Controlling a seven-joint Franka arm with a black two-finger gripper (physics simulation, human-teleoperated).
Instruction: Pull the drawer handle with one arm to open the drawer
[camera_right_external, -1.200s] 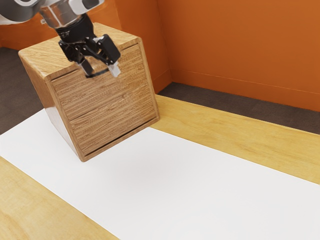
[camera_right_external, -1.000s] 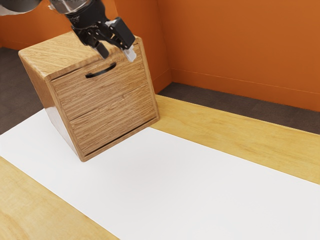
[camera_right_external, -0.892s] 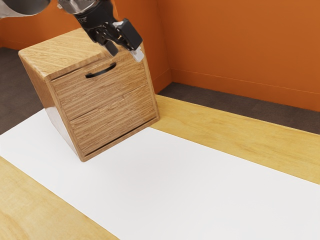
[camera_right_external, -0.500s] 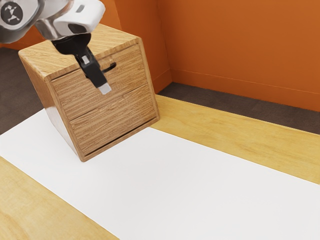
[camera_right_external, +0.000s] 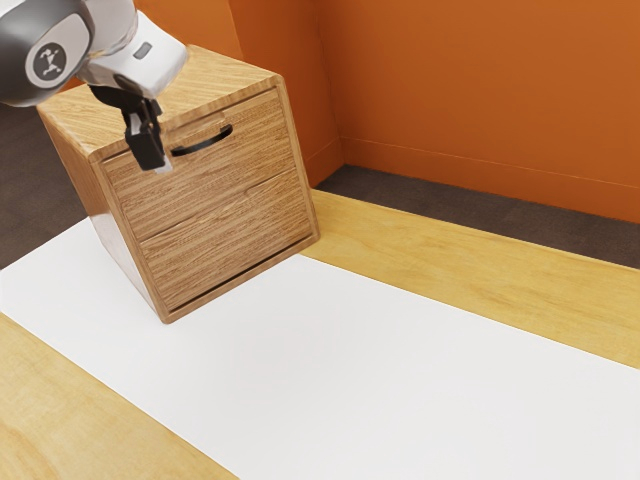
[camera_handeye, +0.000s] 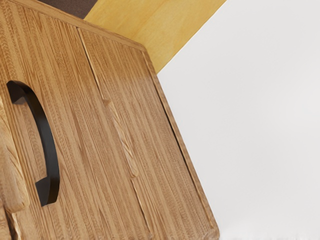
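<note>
Wood-grain drawer (camera_right_external: 225, 175) sits flush, black arched handle (camera_right_external: 203, 140) free; pincer (camera_right_external: 155, 160) state cannot be told.

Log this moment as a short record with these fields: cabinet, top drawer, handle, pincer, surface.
cabinet: wooden, two drawer fronts, standing on the white mat
top drawer: front flush with the cabinet, not yet pulled out
handle: black curved bar on the top drawer, nothing gripping it
pincer: in front of the top drawer, beside the handle's end toward the exterior view's left, not around it
surface: white mat laid over a wooden table
</note>
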